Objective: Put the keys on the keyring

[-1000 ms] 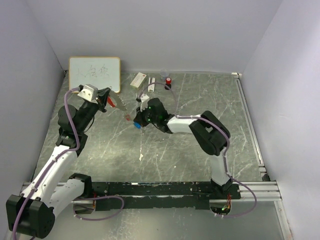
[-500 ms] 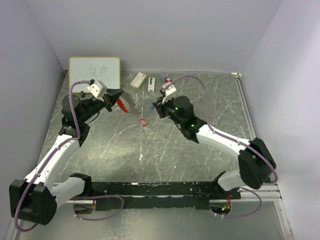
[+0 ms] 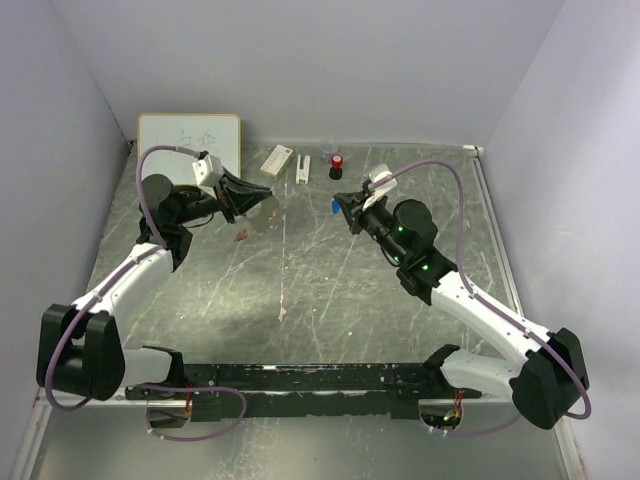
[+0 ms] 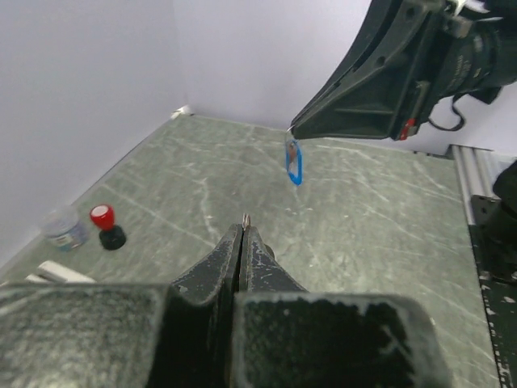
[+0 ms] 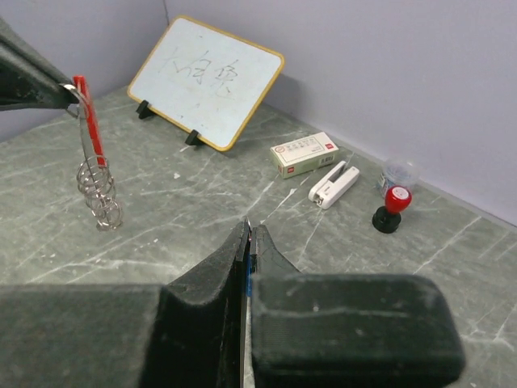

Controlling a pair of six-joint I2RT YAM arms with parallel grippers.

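Swung right and back from mid-table, with right gripper (image 3: 338, 205) clenched on a glossy blue plastic key (image 4: 292, 160) hanging in the air. Clamps left gripper (image 3: 268, 196) on keyring (image 5: 90, 133): flat red strap, springy wire coils dangling. Below, veined grey-green marble table (image 3: 330, 300); around, plain lilac walls (image 3: 300, 70).

Whiteboard (image 5: 206, 81) propped at back wall, small box (image 5: 304, 153), white stapler (image 5: 335, 183), red-topped stamp (image 5: 389, 207), clear jar (image 5: 398, 172); green marbled tabletop (image 5: 202, 218)

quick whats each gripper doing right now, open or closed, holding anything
left gripper: closed, holding the keyring
right gripper: closed, holding the blue key
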